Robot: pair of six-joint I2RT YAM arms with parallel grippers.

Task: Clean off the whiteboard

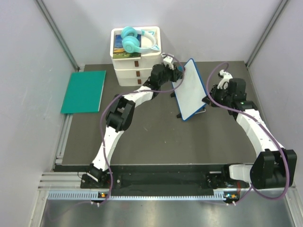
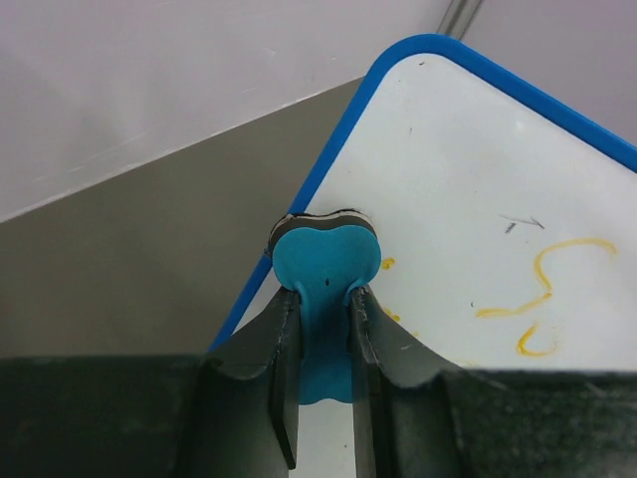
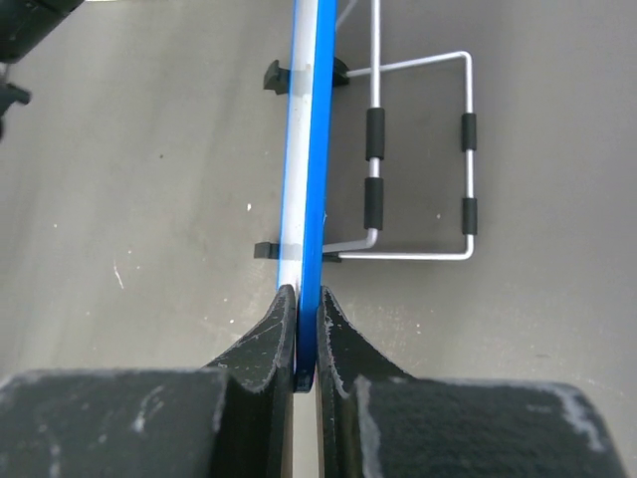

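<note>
The whiteboard (image 1: 191, 91), white with a thin blue frame, stands tilted on a wire stand near the table's middle back. Yellow scribbles (image 2: 542, 299) show on its face in the left wrist view. My left gripper (image 1: 176, 74) is shut on a blue eraser (image 2: 325, 261) with a dark felt layer, pressed against the board near its left edge. My right gripper (image 1: 208, 99) is shut on the board's blue edge (image 3: 311, 179), seen edge-on in the right wrist view. The wire stand (image 3: 418, 159) sits behind the board.
A green flat mat (image 1: 84, 91) lies at the left of the table. A stack of white boxes (image 1: 135, 64) with teal headphones (image 1: 137, 40) on top stands at the back, just behind my left gripper. Grey walls close in both sides.
</note>
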